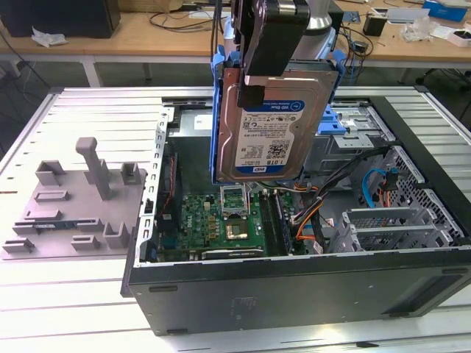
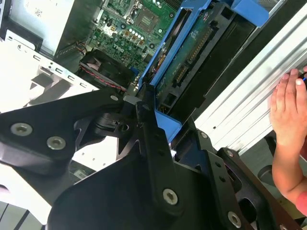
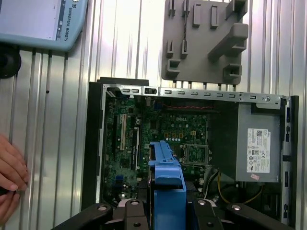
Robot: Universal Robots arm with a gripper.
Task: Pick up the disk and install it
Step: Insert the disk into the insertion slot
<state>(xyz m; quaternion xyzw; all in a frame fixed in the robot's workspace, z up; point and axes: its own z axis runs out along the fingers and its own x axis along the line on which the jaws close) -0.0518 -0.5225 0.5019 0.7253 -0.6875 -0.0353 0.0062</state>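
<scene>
My gripper (image 1: 255,82) is shut on the disk (image 1: 274,125), a silver hard drive with a white-and-blue label in a blue plastic bracket. The disk hangs upright, label toward the exterior camera, above the middle of the open computer case (image 1: 294,290). It is clear of the motherboard (image 1: 221,220) below. In the second wrist view the black fingers (image 2: 149,125) clamp the blue bracket (image 2: 168,125), and the disk's green circuit side (image 2: 192,52) shows. In the first wrist view the bracket's blue edge (image 3: 168,184) rises from the gripper (image 3: 165,213) over the case.
A grey fixture (image 1: 81,198) with upright posts lies on the table at the exterior view's left. A blue latch with a grey metal cage (image 1: 353,125) sits at the case's far right. A person's hand (image 2: 288,110) rests on the slatted table beside the case.
</scene>
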